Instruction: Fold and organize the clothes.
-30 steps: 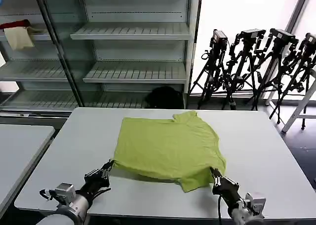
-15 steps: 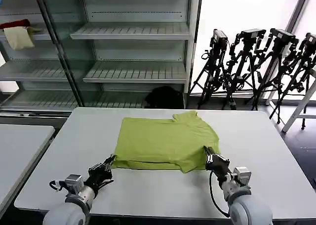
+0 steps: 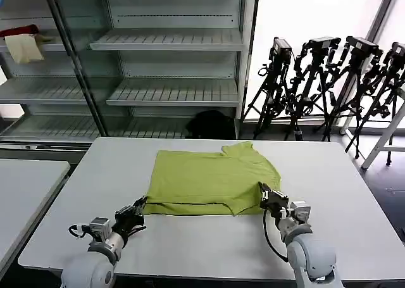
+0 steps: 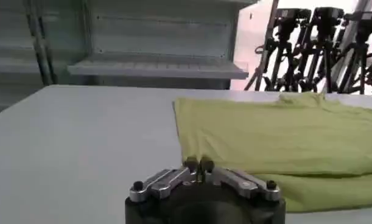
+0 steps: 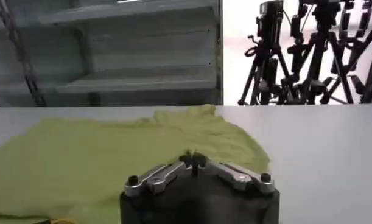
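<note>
While the lime-green t-shirt (image 3: 212,181) lies near the middle of the grey table (image 3: 342,206), both grippers sit low at its near edge, one at each front corner. Starting at the left, a second grey table (image 3: 25,187) stands apart from the main one, and behind it a metal shelving unit (image 3: 164,66) holds a red cloth (image 3: 19,31) and a cream cloth (image 3: 24,47) on an upper shelf. The left gripper (image 3: 140,206) rests close to the tabletop at the shirt's front left corner; in the left wrist view (image 4: 198,165) its fingertips are pressed together, and they stand just short of the folded edge, with no fabric between them that can be made out. The shirt is folded over on itself, its near part doubled into a band along the front, the collar and one sleeve lying toward the far right. In the left wrist view the t-shirt (image 4: 277,137) shows this double layer clearly. At the front right corner, the right gripper (image 3: 263,192) has its fingertips closed, their tips over the green cloth; in the right wrist view (image 5: 192,161) they meet against the t-shirt (image 5: 100,158), apparently pinching it. Farther right, behind the table, a row of black tripods (image 3: 329,85) stands by the bright window
</note>
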